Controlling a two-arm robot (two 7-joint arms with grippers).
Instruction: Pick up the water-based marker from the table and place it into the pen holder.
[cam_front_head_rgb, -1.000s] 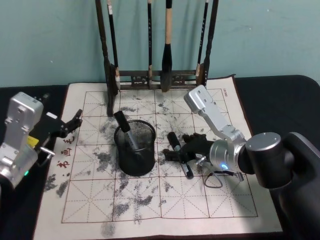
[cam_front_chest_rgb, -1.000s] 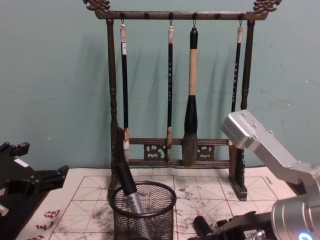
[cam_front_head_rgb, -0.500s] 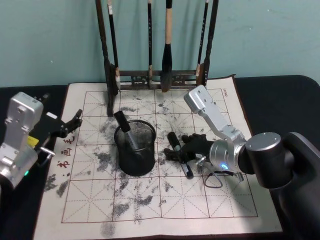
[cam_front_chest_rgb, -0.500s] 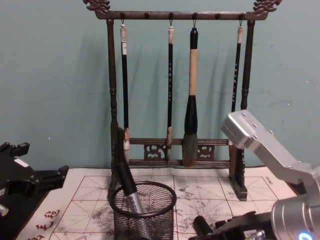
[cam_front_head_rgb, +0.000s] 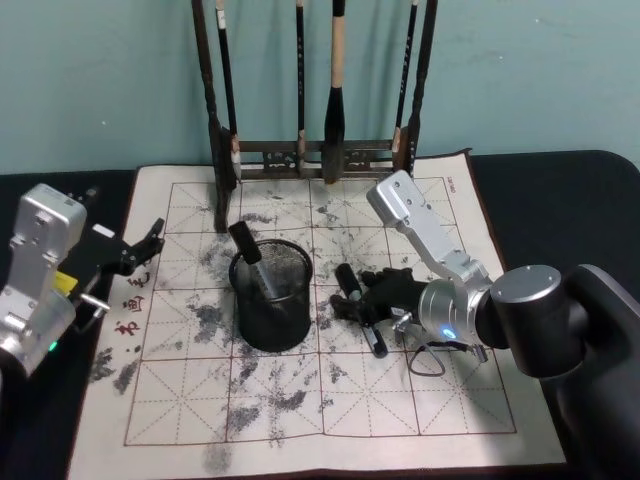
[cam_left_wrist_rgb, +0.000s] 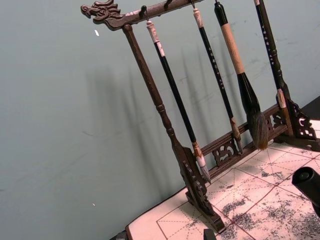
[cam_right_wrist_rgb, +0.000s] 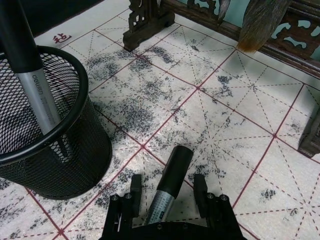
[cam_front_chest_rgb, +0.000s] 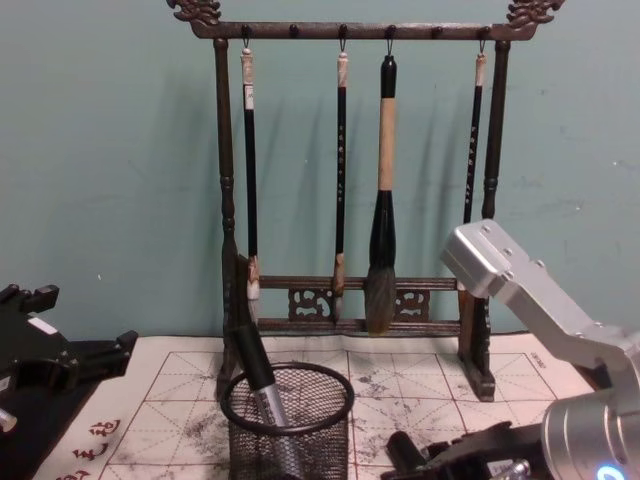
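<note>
My right gripper (cam_right_wrist_rgb: 167, 179) straddles the marker (cam_right_wrist_rgb: 176, 161) beside the pen holder (cam_right_wrist_rgb: 67, 170), jaws apart; left gripper (cam_front_head_rgb: 153, 247) idles, fingers spread.

- A tall dark brush rack (cam_front_chest_rgb: 226, 200) stands at the back, with four brushes (cam_front_chest_rgb: 383, 200) hanging from it.
- A grey marker (cam_front_chest_rgb: 258, 375) leans in the black pen holder (cam_front_chest_rgb: 290, 440).
- The right gripper (cam_front_chest_rgb: 450, 462) sits low on the mat (cam_front_chest_rgb: 400, 385).

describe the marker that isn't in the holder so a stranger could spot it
On the ink-stained grid mat, look right of the black mesh pen holder. The marker lies flat between the right pincer's open fingers; its twin stands inside the holder.
</note>
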